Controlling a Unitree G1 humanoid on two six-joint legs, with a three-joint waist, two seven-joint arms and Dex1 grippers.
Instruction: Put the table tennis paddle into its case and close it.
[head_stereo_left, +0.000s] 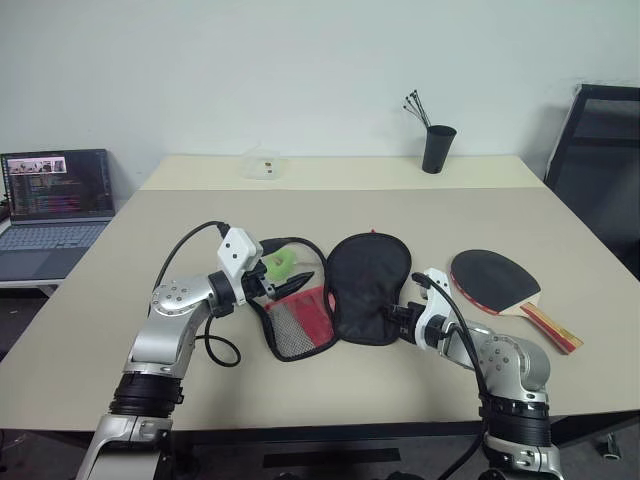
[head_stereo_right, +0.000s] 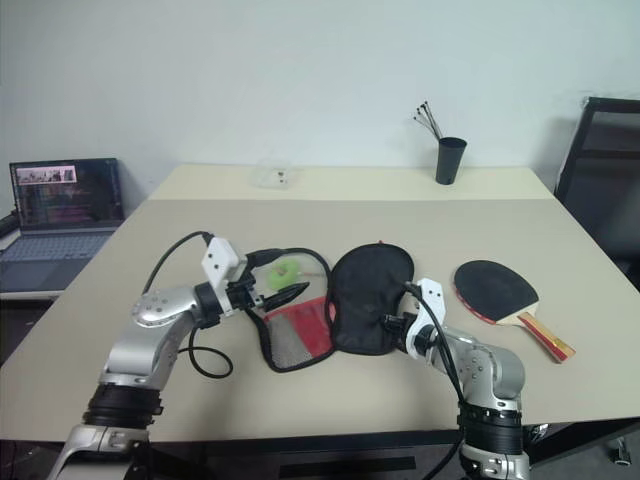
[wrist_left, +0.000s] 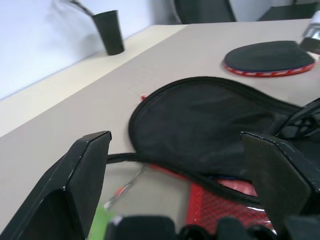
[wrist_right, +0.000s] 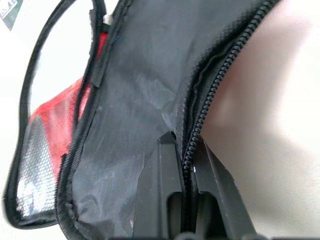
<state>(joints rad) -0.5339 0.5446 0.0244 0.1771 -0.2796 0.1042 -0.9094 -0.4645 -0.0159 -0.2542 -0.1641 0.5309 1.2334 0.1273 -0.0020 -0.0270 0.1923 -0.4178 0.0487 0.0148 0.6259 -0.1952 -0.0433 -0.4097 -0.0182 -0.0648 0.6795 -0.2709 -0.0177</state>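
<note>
Across the middle of the left eye view the case (head_stereo_left: 345, 295) lies unzipped on the tabletop (head_stereo_left: 120, 290), black flap up, red mesh part toward lower left. The table tennis paddle (head_stereo_left: 500, 285) rests at centre right, well apart from the case, untouched. The left gripper (head_stereo_left: 295, 283) hovers just left of the flap with its jaws spread and empty, a lime-green tag (head_stereo_left: 279, 265) just above it; the right gripper (head_stereo_left: 396, 322) sits at the flap's lower right edge.

Upper right in the left wrist view sits the paddle's black face — the flap fills the centre between the two wide-set fingers (wrist_left: 75, 185).

At bottom centre of the right wrist view the jaws are pinched tight on the case's zipper edge (wrist_right: 210, 95).

My reading: the hold is thin, on fabric and teeth only — a pull could slip it free, or drag the whole limp pouch rather than open it, since the left gripper anchors nothing.
</note>
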